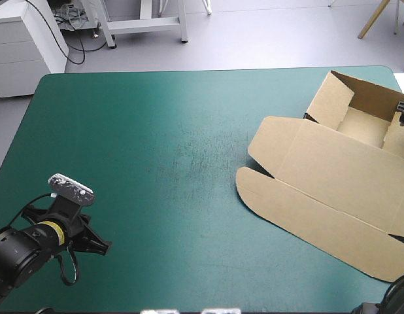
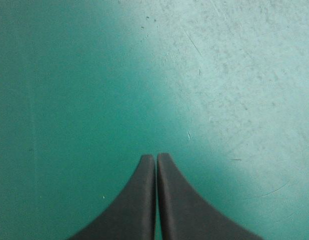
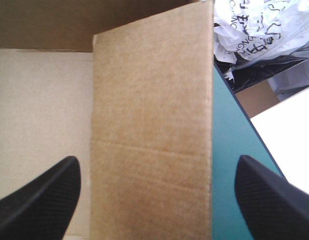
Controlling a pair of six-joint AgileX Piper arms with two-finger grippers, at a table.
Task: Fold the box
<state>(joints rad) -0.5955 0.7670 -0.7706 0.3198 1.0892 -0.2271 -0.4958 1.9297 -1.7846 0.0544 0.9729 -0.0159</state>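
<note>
Teal-green cover point(image 1: 156, 131), brown box point(image 1: 333, 176) an open tray at frame right, wrist views show left gripper point(image 2: 155, 159) pressed together, right gripper point(image 3: 157, 160) spread astride its wall.

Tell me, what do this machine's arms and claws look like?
The left arm is a chunky black tube with a yellow band near the wrist. The left claw and right claw each have two broad, matte black fingers, curved like fins and tapering to rounded tips.
</note>
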